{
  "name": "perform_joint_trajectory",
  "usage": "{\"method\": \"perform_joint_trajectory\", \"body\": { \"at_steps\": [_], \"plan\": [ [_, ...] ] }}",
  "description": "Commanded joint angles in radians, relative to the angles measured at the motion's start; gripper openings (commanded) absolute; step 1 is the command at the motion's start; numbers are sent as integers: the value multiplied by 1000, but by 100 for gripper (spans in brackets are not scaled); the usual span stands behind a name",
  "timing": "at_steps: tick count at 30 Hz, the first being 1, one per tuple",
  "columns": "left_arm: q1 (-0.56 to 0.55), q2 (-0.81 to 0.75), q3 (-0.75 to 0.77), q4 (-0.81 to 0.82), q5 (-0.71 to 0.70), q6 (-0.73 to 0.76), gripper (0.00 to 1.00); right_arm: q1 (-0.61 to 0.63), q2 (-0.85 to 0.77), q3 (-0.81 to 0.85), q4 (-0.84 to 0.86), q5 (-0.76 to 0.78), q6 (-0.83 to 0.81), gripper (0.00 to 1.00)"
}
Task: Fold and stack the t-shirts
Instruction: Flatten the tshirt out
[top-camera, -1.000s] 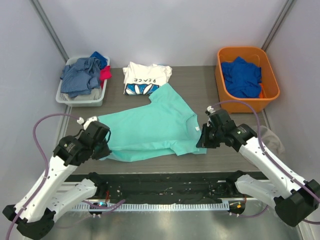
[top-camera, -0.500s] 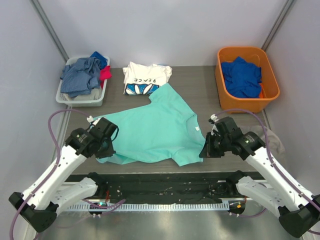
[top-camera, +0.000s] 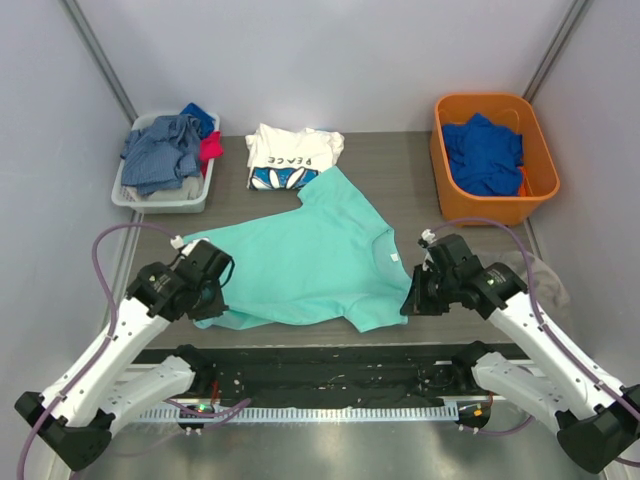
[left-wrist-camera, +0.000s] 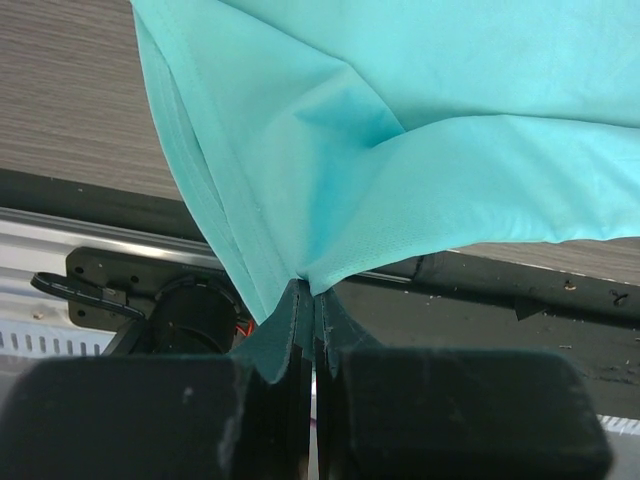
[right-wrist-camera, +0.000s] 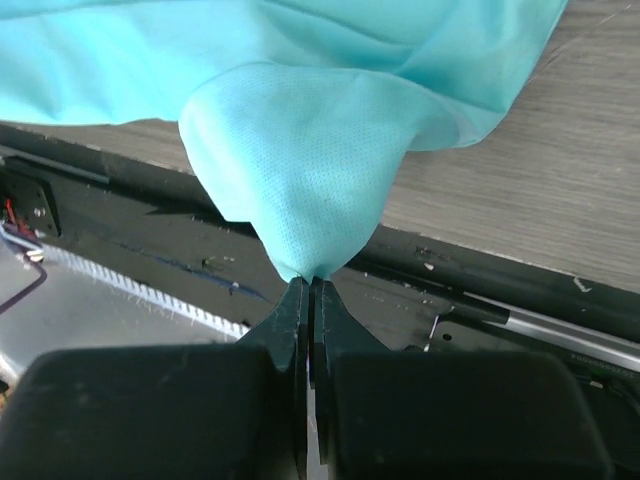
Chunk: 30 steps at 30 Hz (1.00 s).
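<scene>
A mint-teal t-shirt (top-camera: 305, 255) lies spread across the middle of the table, collar to the right. My left gripper (top-camera: 208, 296) is shut on its near left hem, the cloth pinched between the fingertips (left-wrist-camera: 312, 290). My right gripper (top-camera: 412, 296) is shut on the near right corner (right-wrist-camera: 310, 280) of the same shirt, which bulges up from the jaws. Both held edges hang above the table's front edge. A folded white t-shirt (top-camera: 292, 157) printed "PEACE" with blue petals lies at the back centre, untouched.
A white basket (top-camera: 128, 197) at the back left holds grey-blue, blue and red clothes. An orange bin (top-camera: 442, 165) at the back right holds a royal blue garment (top-camera: 484, 153). A black rail (top-camera: 330, 372) runs along the near edge below the table.
The right gripper has pulled the shirt's near edge toward the front of the table. Since half a second ago the left gripper has shifted slightly; the right has hardly moved.
</scene>
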Motion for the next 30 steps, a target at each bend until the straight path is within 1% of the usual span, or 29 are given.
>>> {"method": "perform_joint_trajectory", "body": {
  "at_steps": [1,5,7,8,13,17,30],
  "plan": [
    [0,8,-11,-208,-35,21,0,3,31,56,76,116,19,1],
    [-2,-3,-56,-219,-24,7,0,5,65,100,130,211,24,1],
    [-2,-30,-51,-230,-24,-4,0,3,94,119,165,226,25,1],
    [-2,-38,-53,-234,-25,-5,0,3,106,134,177,270,25,1],
    [0,-51,-53,-239,-18,-19,0,5,192,150,272,268,13,1],
    [0,-37,-57,-222,-7,-15,0,5,258,144,317,262,4,1],
    [-2,32,-28,-164,10,18,0,3,369,124,421,300,-11,1]
  ]
}}
